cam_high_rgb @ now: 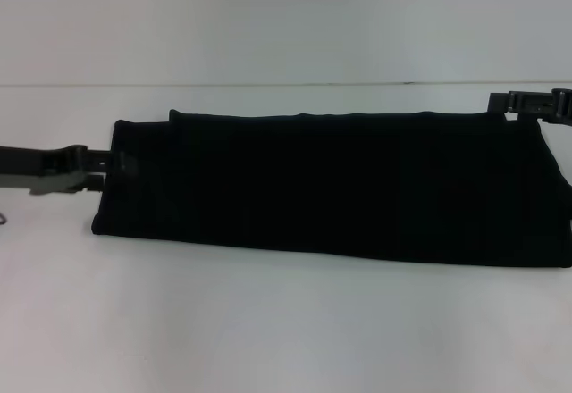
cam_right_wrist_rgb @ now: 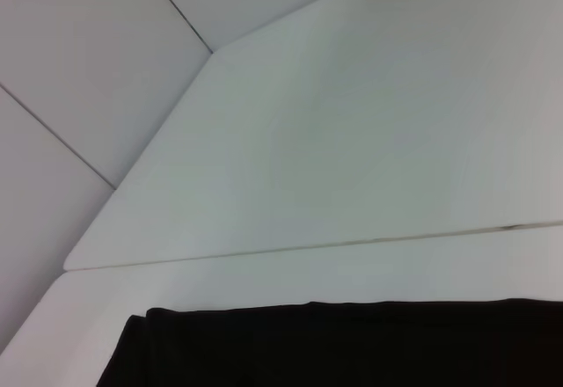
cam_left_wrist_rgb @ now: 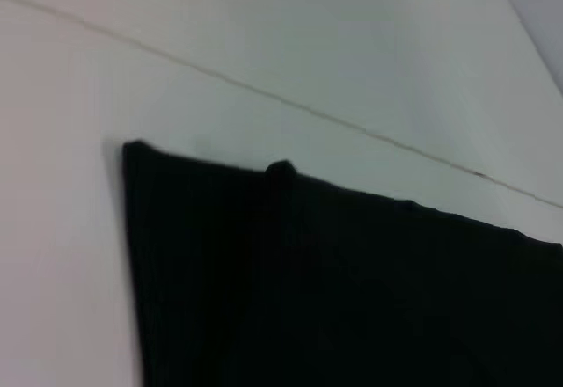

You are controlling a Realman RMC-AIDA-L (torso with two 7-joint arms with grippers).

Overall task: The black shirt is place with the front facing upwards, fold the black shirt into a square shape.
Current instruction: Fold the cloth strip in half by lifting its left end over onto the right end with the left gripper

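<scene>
The black shirt is seen folded into a long band across the white table. Being soft and limp, it is best gripped at its end corners. The left gripper and right gripper are at those ends; neither is clamped.

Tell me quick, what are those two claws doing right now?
Left gripper: at the left end of the folded plain black cloth shirt; opening.
Right gripper: at the shirt's far right corner; open.
</scene>
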